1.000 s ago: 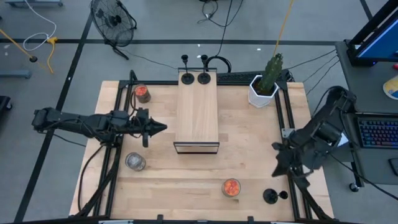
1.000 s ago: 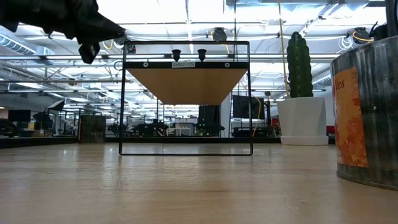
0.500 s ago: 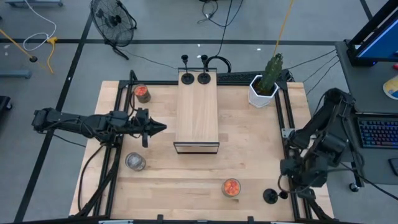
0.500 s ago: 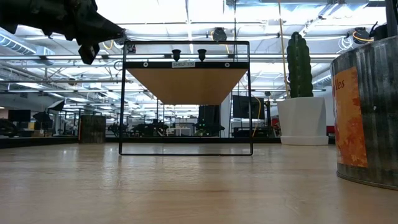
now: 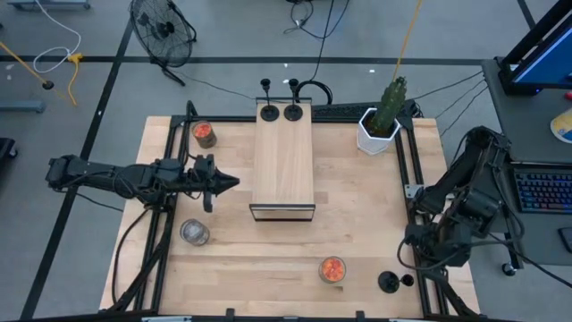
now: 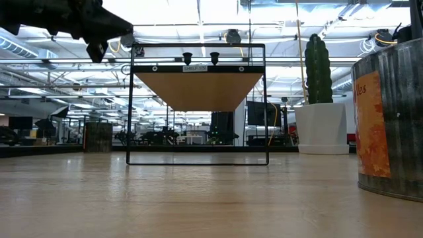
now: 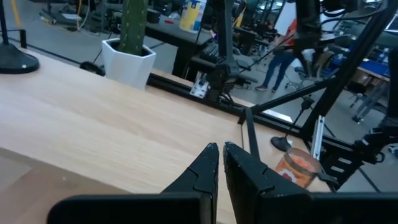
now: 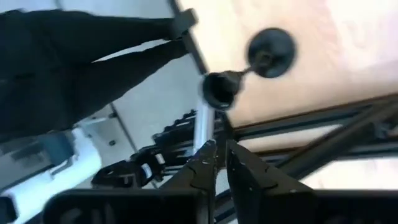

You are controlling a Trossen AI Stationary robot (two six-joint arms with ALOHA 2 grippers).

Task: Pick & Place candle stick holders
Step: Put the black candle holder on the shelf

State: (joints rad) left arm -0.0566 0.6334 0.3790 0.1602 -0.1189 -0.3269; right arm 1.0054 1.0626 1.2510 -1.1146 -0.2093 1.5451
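right gripper [image 8: 216,152]: fingers nearly together, nothing held; black holder [image 8: 258,59] is being seen just ahead at the table's corner, round base, thin stem.
high view: that holder [image 5: 388,283] is being shown near the orange-red glass cup [image 5: 332,269].
left gripper [image 7: 218,154]: narrow, empty, beside the pale wooden shelf [image 5: 283,161].

Grey floor [image 5: 80,98] with a black fan [image 5: 162,29] and cables, ceiling lights [image 6: 198,13] overhead, a keyboard [image 5: 542,190] nearby.
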